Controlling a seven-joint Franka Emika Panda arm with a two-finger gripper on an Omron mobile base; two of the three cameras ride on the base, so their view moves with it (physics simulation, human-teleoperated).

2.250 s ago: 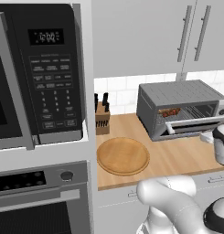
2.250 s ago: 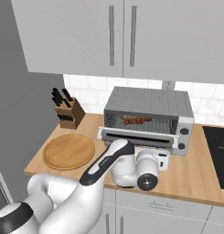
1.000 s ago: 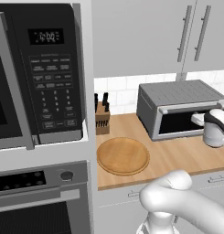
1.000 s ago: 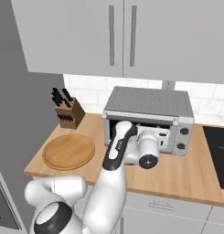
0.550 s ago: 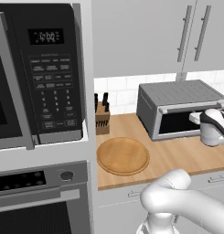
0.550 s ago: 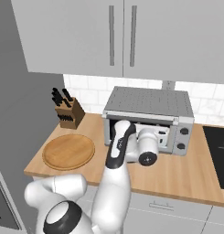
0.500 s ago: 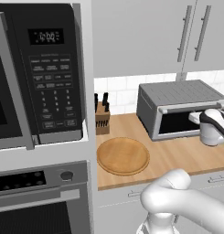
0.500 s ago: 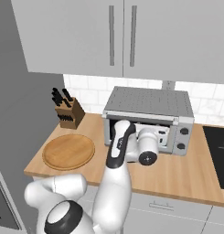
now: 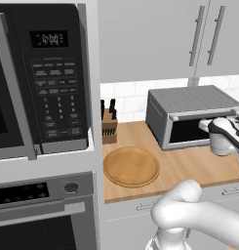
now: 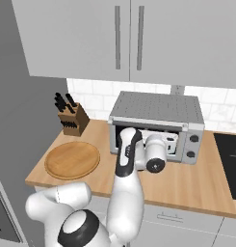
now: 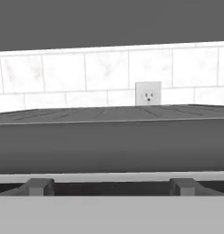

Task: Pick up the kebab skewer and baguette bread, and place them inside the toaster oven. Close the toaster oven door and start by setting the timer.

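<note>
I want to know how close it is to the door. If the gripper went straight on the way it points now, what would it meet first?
Most likely the boxy grey toaster oven: the hand view looks straight at its upper front edge and the door's silver bar handle. The open gripper seems nearly against the door, though depth is hard to judge.

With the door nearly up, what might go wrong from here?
1. The toaster oven door looks almost shut; the hand pressed close to it may bump the toaster oven backward.
2. The timer knobs sit right of the hand; swinging across could scrape the handle.
</note>
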